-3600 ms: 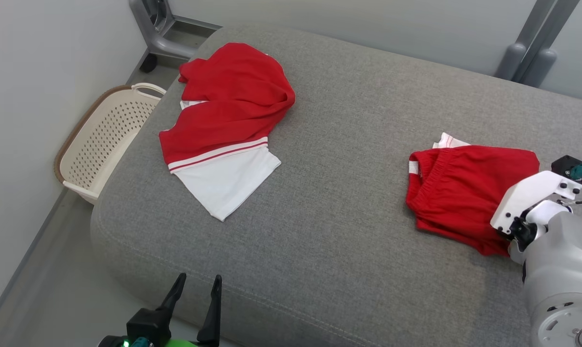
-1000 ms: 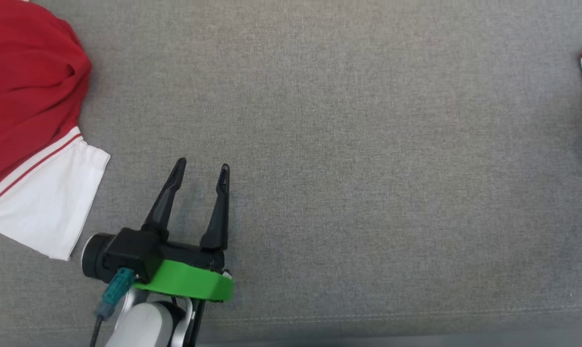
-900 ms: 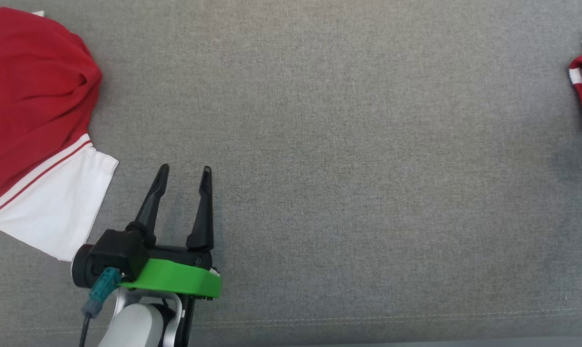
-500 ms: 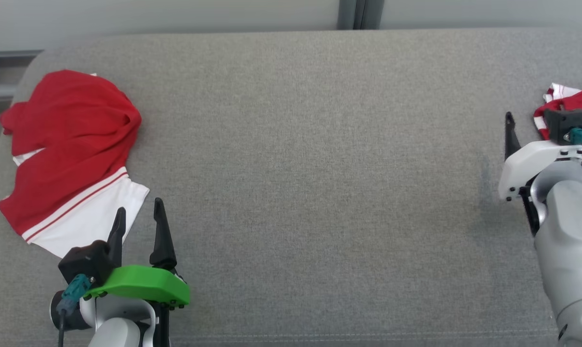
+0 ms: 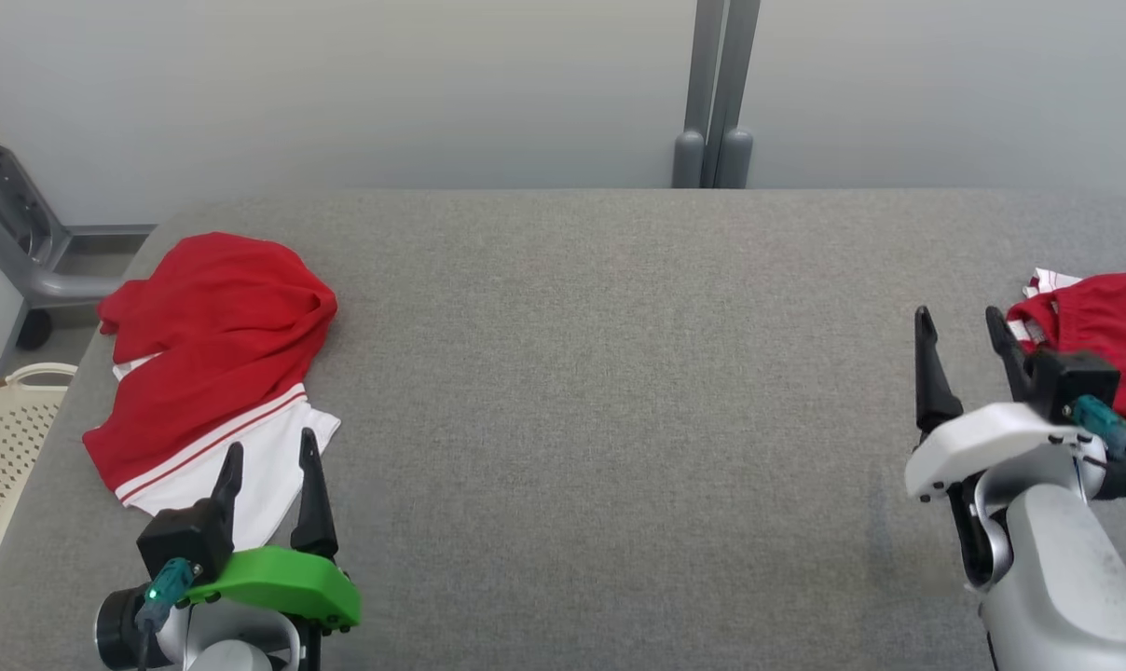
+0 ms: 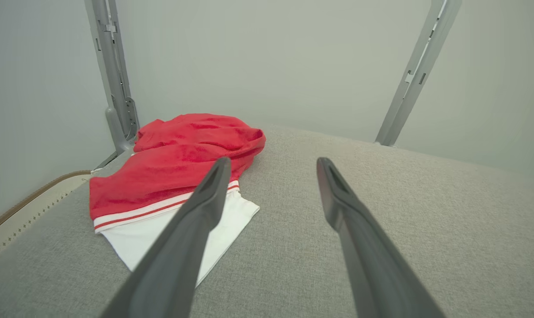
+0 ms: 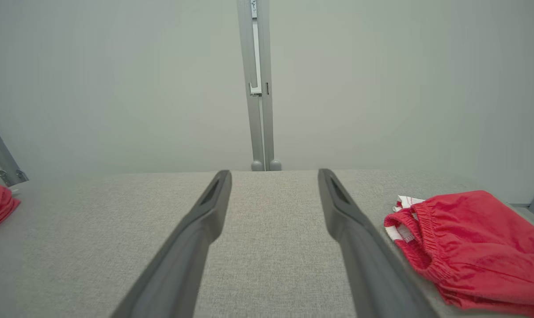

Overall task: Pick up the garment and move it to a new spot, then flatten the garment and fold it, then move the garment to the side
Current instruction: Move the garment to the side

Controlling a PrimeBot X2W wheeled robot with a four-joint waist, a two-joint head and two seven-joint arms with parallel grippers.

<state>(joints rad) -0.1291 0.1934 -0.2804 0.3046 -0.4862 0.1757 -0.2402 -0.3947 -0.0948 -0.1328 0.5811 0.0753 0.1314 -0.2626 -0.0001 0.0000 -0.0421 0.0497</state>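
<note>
Crumpled red-and-white garment (image 5: 213, 321) sits at the left end of the grey cushion (image 5: 600, 391); it looks light and floppy, so I'd pinch the white hem; left gripper (image 5: 271, 441) and right gripper (image 5: 956, 313) both wide, empty.

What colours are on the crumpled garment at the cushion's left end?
The garment is red with a white, red-striped end; clearest in the left wrist view.

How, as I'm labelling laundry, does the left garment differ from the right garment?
The left garment is red with a broad white panel; the right garment is nearly all red, with a gathered elastic waistband. The left garment lies bunched up; the right garment lies flatter. Both rest on the grey cushion.
</note>
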